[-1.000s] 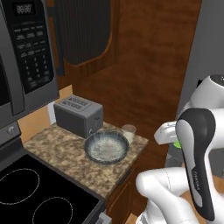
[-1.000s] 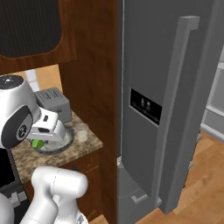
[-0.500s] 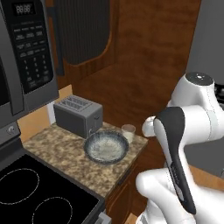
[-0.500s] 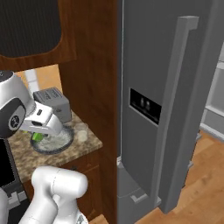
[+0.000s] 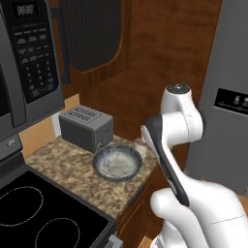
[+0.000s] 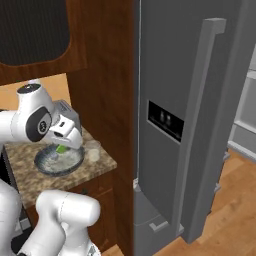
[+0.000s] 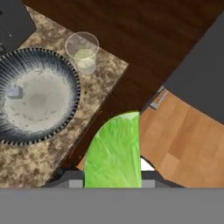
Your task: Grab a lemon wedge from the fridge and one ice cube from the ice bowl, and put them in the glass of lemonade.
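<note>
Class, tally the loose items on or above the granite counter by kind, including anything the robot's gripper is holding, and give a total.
Toaster: 1
Ice bowl: 1
Ice cube in the bowl: 1
Glass of lemonade: 1
Lemon wedge, held in the gripper: 1
Total: 5

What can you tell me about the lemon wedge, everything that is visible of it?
The lemon wedge is a small yellow-green piece with one curved edge and one straight edge and a faintly mottled, matte surface. It sits between the fingers of the gripper, which is shut on it. In the right base view it shows as a tiny green spot above the ice bowl, not touching it. The hand view shows it hanging beyond the counter's edge, away from the glass of lemonade.
</note>
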